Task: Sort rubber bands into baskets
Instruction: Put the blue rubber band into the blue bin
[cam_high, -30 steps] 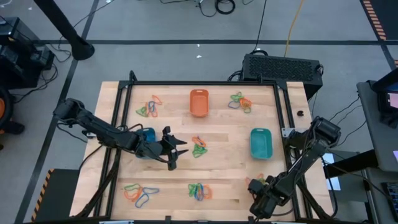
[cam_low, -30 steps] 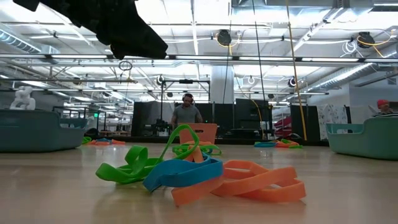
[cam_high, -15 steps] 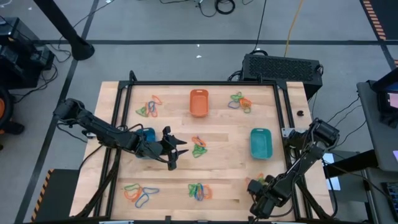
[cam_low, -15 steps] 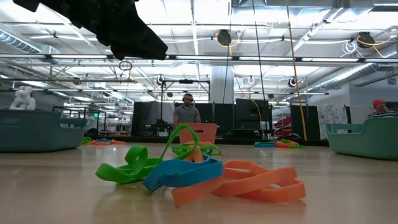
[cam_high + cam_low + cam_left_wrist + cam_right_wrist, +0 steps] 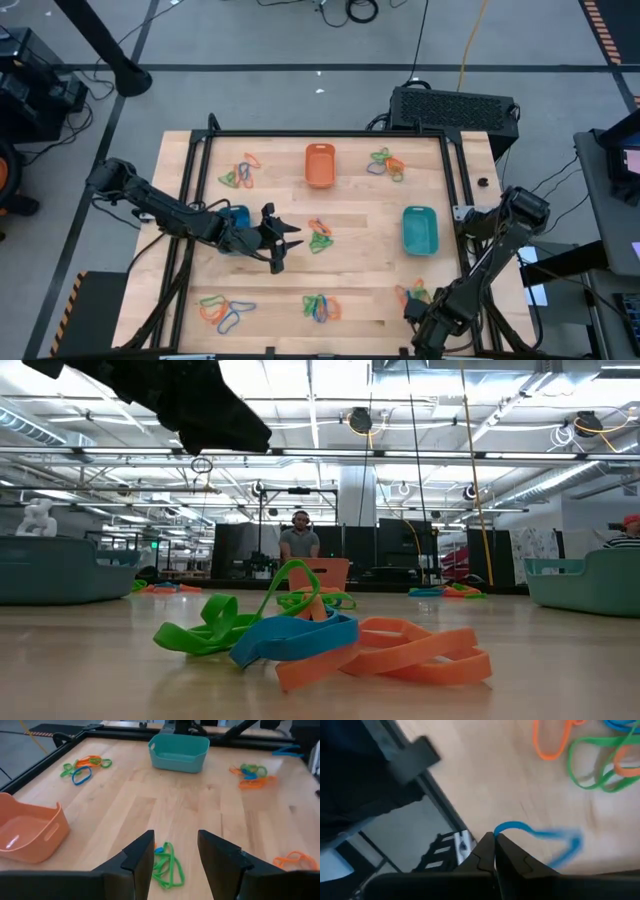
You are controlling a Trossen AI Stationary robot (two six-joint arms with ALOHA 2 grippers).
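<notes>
Blue rubber band [image 5: 547, 837] hangs pinched in the right claw [image 5: 494, 840] at the desk's [image 5: 370, 215] near-right corner. Left claw [image 5: 174, 851] hovers part open just left of the middle pile [image 5: 166, 865].

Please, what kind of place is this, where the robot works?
Probably a large robotics lab or workshop hall. The low view shows a high ceiling with pipes and strip lights, and a person at a desk behind. The wooden table stands on a concrete floor with loose cables.

A light wooden counter [image 5: 360, 230] with a black frame sits on a gray floor [image 5: 260, 40], a black box [image 5: 455, 108] with cables rests at its far right corner, and a person [image 5: 299, 543] stands far back in the big room.
</notes>
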